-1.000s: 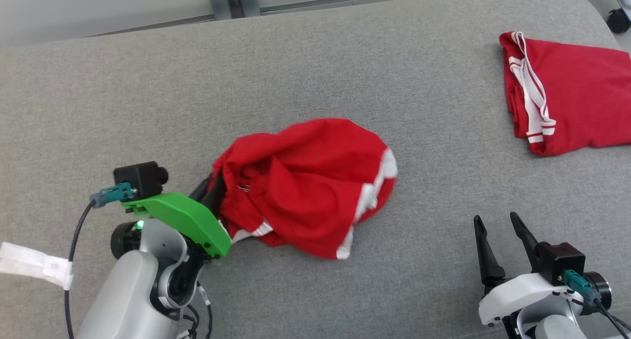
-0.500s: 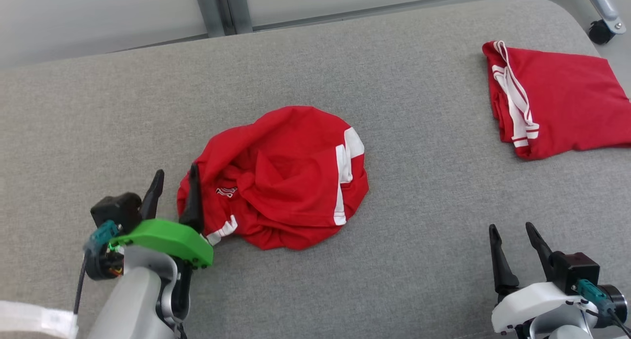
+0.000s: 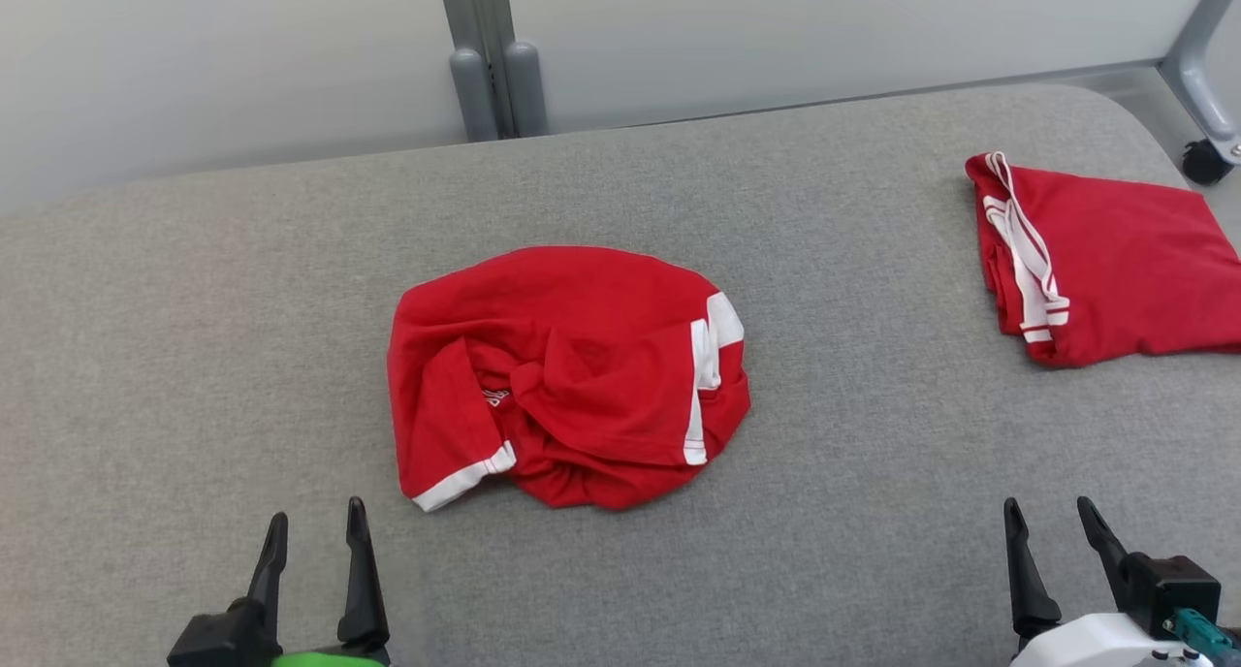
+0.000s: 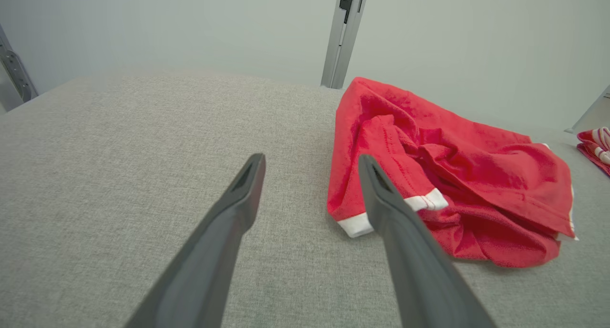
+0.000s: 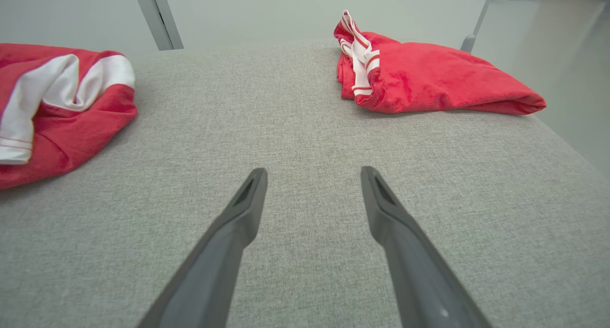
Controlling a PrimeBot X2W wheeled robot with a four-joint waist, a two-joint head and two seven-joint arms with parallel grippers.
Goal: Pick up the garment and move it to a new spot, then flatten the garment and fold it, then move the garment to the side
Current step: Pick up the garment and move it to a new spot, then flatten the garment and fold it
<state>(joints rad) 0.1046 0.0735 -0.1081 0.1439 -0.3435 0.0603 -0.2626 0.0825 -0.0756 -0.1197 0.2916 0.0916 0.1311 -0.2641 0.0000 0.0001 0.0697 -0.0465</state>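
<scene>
Left gripper [image 3: 317, 512] has released and backed off the crumpled garment [image 3: 567, 376].

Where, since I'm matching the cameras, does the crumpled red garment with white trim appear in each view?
Head view: crumpled red garment at centre.
Left wrist view: right of centre.
Right wrist view: at the left edge, cut off.
Shared landmark: the grey upright post at the back.
</scene>
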